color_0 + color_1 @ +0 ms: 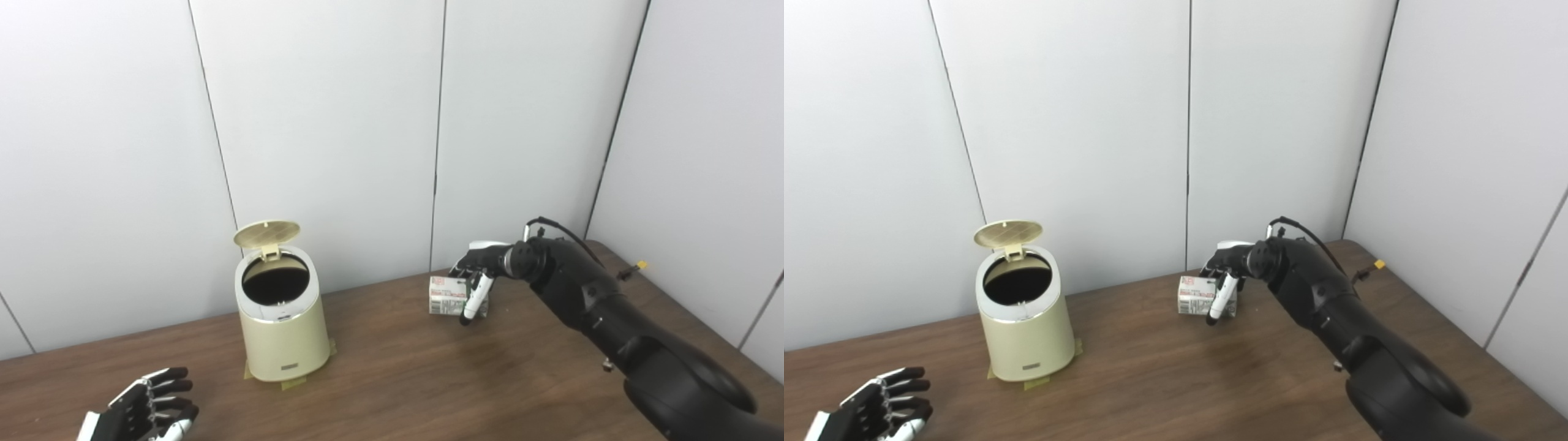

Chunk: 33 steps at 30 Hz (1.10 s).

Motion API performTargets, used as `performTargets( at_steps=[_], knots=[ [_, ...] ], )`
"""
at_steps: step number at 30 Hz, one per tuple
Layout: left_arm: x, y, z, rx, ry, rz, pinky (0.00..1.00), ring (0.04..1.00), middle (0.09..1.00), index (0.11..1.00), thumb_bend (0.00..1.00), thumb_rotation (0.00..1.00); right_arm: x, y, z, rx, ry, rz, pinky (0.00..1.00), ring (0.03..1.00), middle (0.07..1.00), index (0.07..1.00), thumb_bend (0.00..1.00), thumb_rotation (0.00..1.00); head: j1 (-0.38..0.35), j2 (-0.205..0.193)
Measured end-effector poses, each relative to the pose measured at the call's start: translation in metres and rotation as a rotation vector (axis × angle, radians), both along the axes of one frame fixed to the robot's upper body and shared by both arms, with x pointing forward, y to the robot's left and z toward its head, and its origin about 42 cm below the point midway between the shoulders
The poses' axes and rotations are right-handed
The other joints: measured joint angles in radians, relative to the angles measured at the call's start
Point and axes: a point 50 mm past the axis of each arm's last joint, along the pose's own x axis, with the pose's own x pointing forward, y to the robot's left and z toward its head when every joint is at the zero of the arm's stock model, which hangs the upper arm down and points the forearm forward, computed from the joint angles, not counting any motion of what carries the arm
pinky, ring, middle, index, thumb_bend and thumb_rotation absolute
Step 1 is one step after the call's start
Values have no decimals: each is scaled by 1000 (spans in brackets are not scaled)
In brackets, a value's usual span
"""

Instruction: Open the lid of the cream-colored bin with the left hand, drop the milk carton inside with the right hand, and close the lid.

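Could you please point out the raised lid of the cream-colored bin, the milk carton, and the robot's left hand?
Round cream-colored bin lid [267, 233]: left eye view, centre of its ribbed underside.
Small printed milk carton [446, 296]: left eye view, its front face.
Black-and-white left hand [882, 404]: right eye view, middle of the hand.

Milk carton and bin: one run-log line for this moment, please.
lid: open | bin: upright | milk carton: on table | right hand: at carton, grasp unclear | left hand: open, idle

bin mouth open | lid upright behind | table between bare
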Motion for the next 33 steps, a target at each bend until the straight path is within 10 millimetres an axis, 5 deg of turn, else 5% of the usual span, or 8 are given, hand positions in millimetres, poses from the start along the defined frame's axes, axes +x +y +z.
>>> performTargets(
  at_steps=[10, 12, 16, 20, 33],
  knots=[
    [0, -3, -1, -12, 12, 9, 523, 634, 695, 701, 470, 0, -9, 5, -28, -12, -181, 24, 596, 617, 671, 646, 814, 15, 11, 2],
    [0, -3, -1, -13, 12, 10, 523, 634, 699, 702, 472, 0, -13, 10, -37, -35, -239, 28, 551, 569, 580, 521, 599, 33, 12, 3],
    [1, -4, -1, -17, 12, 13, 525, 637, 700, 703, 466, 0, -16, 18, -44, -113, -361, 82, 486, 468, 526, 455, 522, 1, 15, 5],
    [1, -5, -2, -22, 21, 18, 517, 627, 684, 696, 465, 0, -18, 23, -47, -174, -447, 146, 409, 435, 504, 477, 520, 0, 17, 6],
    [1, -5, -2, -14, 23, 23, 481, 616, 691, 694, 452, 0, -22, 25, -49, -137, -514, 154, 424, 431, 505, 477, 520, 0, 35, 3]
  ],
)
